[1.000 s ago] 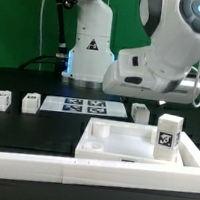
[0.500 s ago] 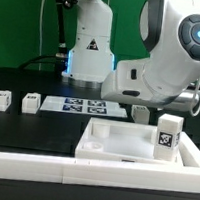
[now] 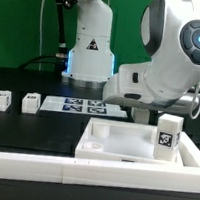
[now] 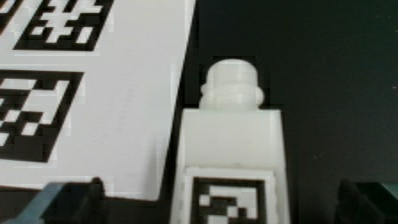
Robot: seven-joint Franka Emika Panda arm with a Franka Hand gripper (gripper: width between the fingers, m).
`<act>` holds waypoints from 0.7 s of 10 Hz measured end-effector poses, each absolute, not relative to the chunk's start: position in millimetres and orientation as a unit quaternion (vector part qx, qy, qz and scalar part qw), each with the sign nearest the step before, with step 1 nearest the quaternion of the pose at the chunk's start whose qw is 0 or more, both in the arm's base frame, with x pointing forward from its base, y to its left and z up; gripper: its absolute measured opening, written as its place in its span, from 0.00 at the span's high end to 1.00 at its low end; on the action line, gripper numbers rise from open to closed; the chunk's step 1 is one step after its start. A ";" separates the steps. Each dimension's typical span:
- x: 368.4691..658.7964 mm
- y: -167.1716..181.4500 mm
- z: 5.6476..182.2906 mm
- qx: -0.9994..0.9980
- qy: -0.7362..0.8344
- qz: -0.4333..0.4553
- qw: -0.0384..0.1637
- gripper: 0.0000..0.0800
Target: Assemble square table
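The white square tabletop [image 3: 133, 147] lies near the front of the black table. One tagged leg [image 3: 167, 134] stands upright at its right corner in the exterior view. Two more legs [image 3: 0, 101] [image 3: 30, 103] lie at the exterior view's left. A fourth leg [image 4: 228, 135] lies beside the marker board, with its round peg [image 4: 233, 80] pointing away from my hand. My gripper [image 4: 217, 205] is open. Its dark fingers [image 4: 63, 205] straddle the tagged end of this leg without touching it. In the exterior view my arm [image 3: 156, 79] mostly hides this leg.
The marker board [image 3: 82, 106] lies flat behind the tabletop and also shows in the wrist view [image 4: 89, 90]. Long white border bars [image 3: 80, 168] run along the table's front and right. The robot base [image 3: 89, 46] stands at the back.
My arm has come down a little over the leg by the marker board, which it now mostly hides.
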State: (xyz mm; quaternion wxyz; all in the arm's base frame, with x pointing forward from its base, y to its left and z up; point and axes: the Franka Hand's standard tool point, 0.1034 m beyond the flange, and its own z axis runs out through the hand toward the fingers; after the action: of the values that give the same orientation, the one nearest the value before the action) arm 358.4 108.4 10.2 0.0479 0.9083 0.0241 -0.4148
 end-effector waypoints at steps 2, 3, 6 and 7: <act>358.8 107.3 10.3 0.908 0.023 -0.415 0.047 0.47; 358.9 107.1 10.3 0.908 0.023 -0.415 0.047 0.47; 359.1 106.4 10.3 0.908 0.022 -0.415 0.047 0.64; 359.2 106.1 10.2 0.908 0.021 -0.415 0.047 0.64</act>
State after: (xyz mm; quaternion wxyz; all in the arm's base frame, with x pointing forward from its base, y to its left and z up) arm 359.2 106.1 10.2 0.0469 0.9084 0.0214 -0.4149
